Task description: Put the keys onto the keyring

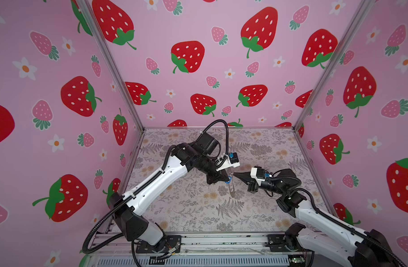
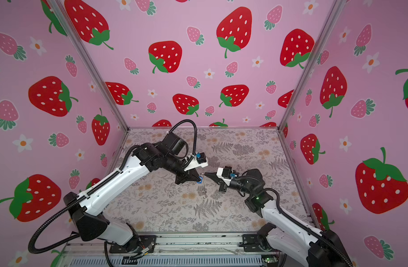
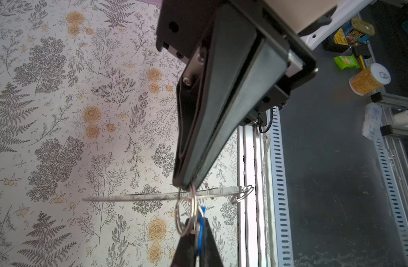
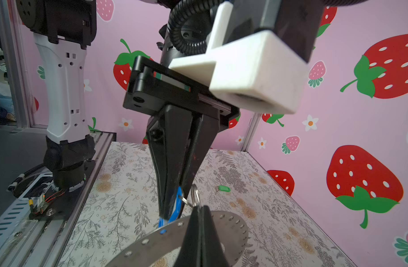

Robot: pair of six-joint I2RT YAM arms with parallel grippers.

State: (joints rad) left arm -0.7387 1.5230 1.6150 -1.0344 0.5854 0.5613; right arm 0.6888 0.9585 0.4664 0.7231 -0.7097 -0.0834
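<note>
Left fingers [image 4: 166, 203] pinch the blue key [image 4: 178, 201], right fingers [image 4: 196, 222] pinch a small split ring [image 4: 194, 191] touching the keyring [image 4: 152, 240]; a distant tin [image 3: 357, 34] reads SPAM.

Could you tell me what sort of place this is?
Probably a lab robot cell: strawberry-print backdrop panels in an aluminium frame, and two robot arms bolted to a rail by a floral tabletop.

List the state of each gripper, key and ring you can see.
left gripper: shut on the blue key
right gripper: shut on the small split ring
blue key: held in the air
keyring: off the table, hanging
green key: loose on the table
</note>
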